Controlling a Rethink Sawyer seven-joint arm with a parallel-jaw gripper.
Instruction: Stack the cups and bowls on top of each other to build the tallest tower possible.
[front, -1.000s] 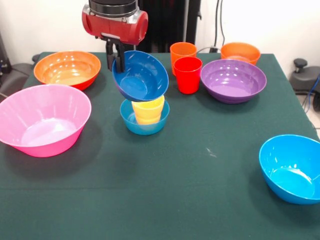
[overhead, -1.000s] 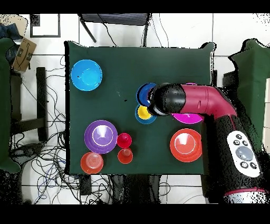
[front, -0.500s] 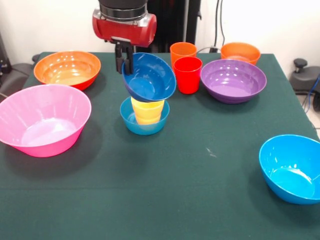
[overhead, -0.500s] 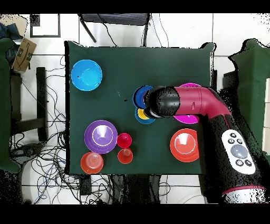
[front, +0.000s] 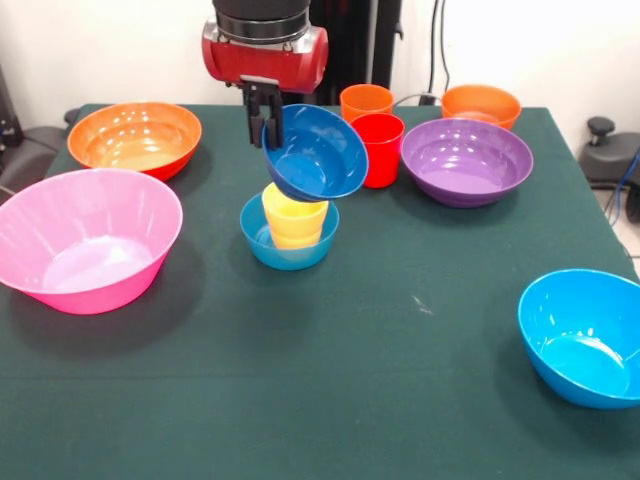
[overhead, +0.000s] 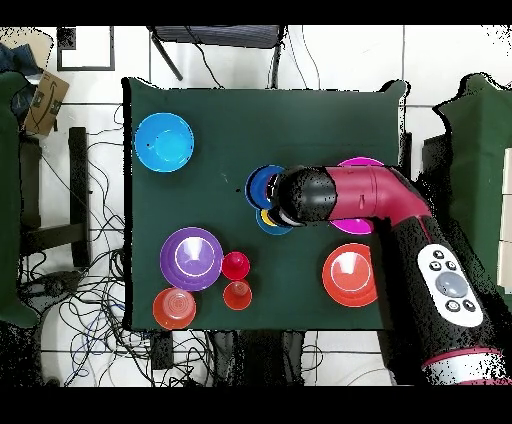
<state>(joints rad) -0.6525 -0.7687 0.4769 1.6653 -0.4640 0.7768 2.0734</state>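
Note:
My gripper (front: 268, 128) is shut on the rim of a small dark blue bowl (front: 318, 154) and holds it tilted in the air, just above and right of the yellow cup (front: 294, 218). The yellow cup stands inside a small light blue bowl (front: 288, 246) at the table's middle. In the overhead view the arm covers most of this; the held bowl (overhead: 261, 184) shows at its left. The red cup (front: 383, 150) and the orange cup (front: 365, 102) stand behind, partly hidden by the held bowl.
A large pink bowl (front: 88, 240) and a large orange bowl (front: 135, 138) stand on the left. A purple bowl (front: 466, 160) and a small orange bowl (front: 481, 104) are at the back right. A bright blue bowl (front: 584, 336) sits at the front right.
My gripper has carried the dark blue bowl to the right in the front view, from above the yellow cup's left side to its right side. Nothing else moved.

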